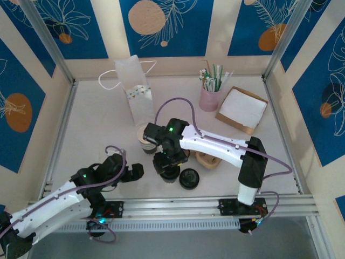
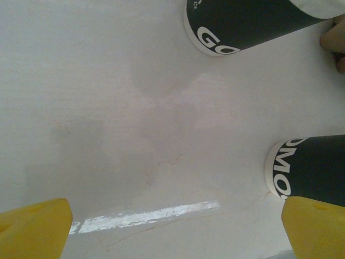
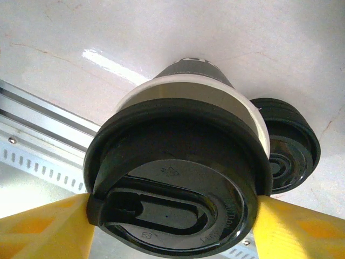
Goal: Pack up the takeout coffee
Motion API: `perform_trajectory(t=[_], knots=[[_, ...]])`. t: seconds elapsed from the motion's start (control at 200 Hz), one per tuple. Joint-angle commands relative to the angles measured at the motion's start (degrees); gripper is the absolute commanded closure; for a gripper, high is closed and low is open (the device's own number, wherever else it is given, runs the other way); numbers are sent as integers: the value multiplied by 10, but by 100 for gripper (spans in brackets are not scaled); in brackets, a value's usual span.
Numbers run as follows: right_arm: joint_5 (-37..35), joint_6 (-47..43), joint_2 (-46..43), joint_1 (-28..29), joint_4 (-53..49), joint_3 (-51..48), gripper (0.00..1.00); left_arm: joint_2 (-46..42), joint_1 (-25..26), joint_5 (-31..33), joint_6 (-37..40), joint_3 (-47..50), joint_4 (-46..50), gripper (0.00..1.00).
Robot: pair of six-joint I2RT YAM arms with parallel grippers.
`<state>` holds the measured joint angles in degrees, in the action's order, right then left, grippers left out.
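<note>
Pale, glossy worktop, faintly cracked, fenced by aluminium posts and blue-and-cream leaf-printed walls. In front of the paper bag, open takeout coffee upright, its lid held over it by the right end effector. Further forward and left of the bag, left end effector spread wide over bare worktop.
</note>
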<state>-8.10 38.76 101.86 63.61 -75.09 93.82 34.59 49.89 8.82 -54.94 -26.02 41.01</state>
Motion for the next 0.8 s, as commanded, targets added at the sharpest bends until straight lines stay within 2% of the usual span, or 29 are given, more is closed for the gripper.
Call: perform_trajectory(t=[0.0, 0.795], knots=[[12, -8, 8, -4, -23, 19, 27, -2, -1, 17, 12, -19, 21, 0], [21, -14, 20, -10, 7, 7, 27, 0, -3, 22, 16, -18, 20, 0]])
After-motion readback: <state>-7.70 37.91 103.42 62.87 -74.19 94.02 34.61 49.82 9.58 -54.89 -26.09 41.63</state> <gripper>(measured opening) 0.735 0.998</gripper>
